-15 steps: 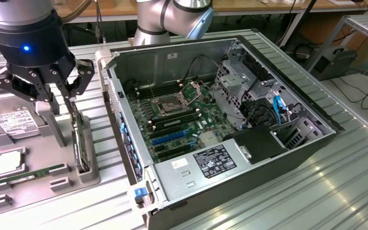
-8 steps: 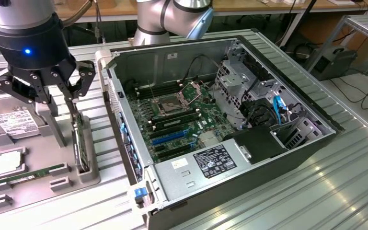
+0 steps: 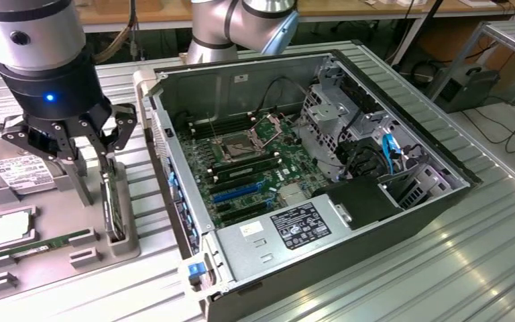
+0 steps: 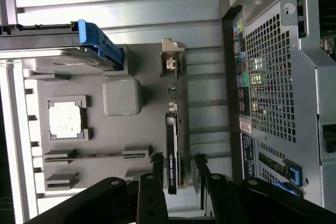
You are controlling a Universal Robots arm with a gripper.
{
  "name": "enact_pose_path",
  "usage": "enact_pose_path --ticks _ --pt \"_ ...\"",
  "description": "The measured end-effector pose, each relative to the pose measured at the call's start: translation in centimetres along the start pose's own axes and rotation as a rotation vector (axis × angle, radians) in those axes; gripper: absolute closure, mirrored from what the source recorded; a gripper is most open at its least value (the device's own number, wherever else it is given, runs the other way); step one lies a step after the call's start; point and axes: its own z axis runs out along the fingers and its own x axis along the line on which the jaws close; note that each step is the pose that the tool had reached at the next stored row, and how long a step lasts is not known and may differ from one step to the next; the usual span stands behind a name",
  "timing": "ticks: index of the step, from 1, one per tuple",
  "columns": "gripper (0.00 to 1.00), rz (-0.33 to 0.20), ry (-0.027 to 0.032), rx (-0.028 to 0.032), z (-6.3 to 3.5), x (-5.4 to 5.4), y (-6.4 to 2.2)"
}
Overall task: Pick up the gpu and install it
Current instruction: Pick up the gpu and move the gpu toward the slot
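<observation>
Gleaming ribbed table (image 3: 472,268); gpu (image 3: 112,208) in tray (image 3: 131,249)

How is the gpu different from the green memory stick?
The gpu is dark and tall; the memory stick is green and low. The open tool straddles the gpu, while the memory stick sits apart. Both sit in the gray tray.

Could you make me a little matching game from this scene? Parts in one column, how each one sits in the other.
1 gpu
2 hard drive
3 memory stick
4 computer case

a side panel off, insides showing
b thin green strip, standing on edge in its holders
c white label facing sideways
d standing on edge between the fingers of the open gripper

Pairs: 1-d, 2-c, 3-b, 4-a
</observation>
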Motion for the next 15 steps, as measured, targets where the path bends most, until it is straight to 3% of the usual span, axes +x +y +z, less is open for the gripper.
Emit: enact_pose_path --ticks 2,6,15 --pt "0.64 0.006 -0.0017 -0.0001 1.09 0.0 -0.11" --pt "0.64 0.018 -0.0151 -0.0010 3.69 0.1 -0.24" --pt "0.64 0.024 -0.0253 -0.0018 5.55 0.4 -0.32"
